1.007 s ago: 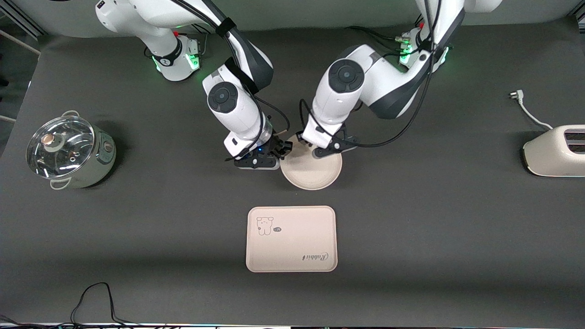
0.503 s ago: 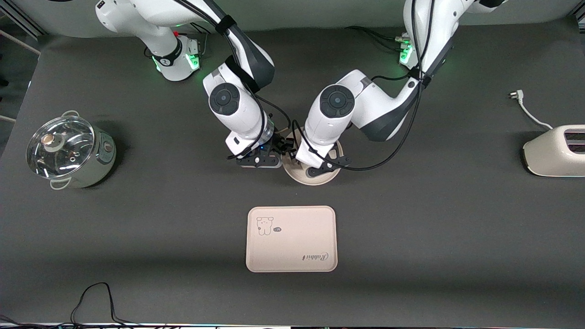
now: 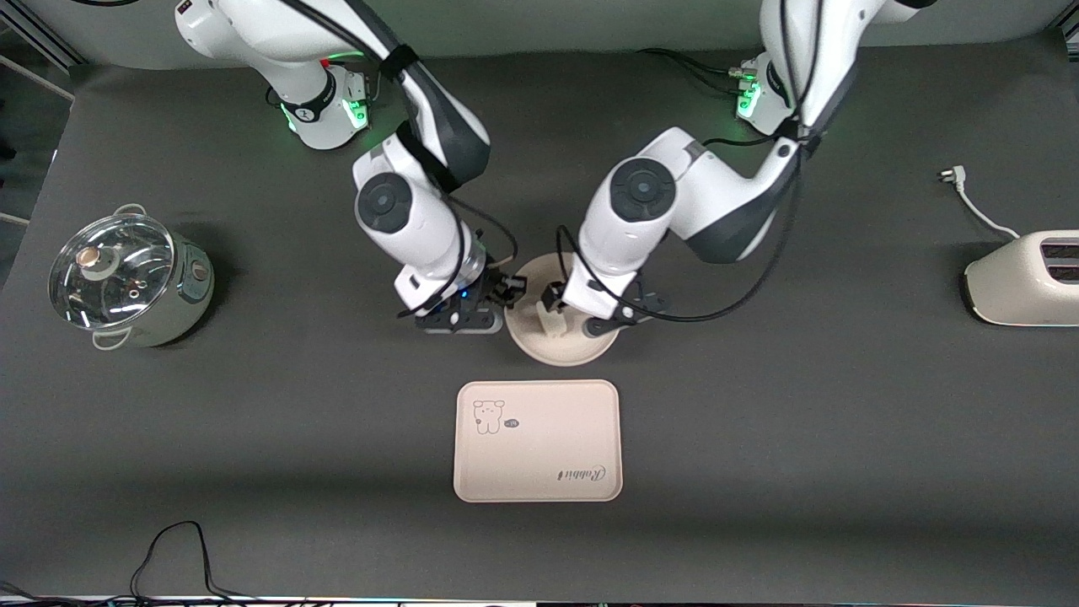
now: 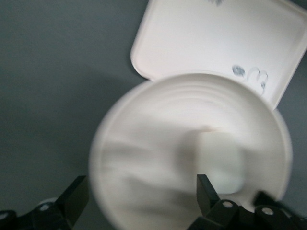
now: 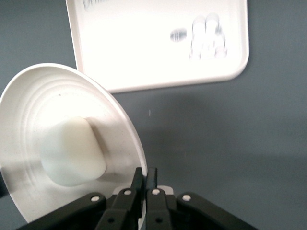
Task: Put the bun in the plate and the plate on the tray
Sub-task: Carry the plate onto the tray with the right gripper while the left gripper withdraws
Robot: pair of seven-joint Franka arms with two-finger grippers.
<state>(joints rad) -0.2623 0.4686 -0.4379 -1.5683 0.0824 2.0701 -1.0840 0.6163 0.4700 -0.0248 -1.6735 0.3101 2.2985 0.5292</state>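
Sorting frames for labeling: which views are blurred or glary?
Left wrist view: plate and bun smeared soft. Right wrist view: tray washed out by glare, print faded; bun sharper. Front view: even light, crisp, soft shadows under the arms.

Robotics laboratory, staged as a kitchen test bench. A dark grey mat (image 3: pixel 253 472) covers the table; two white Franka arms are mounted at its far edge, bases showing green status lights. Household props stand well apart: a lidded electric pot (image 3: pixel 126 280) toward the right arm's end, a cream toaster (image 3: pixel 1024 289) with loose plug toward the left arm's end. Cables (image 3: pixel 177 556) trail along the near edge.
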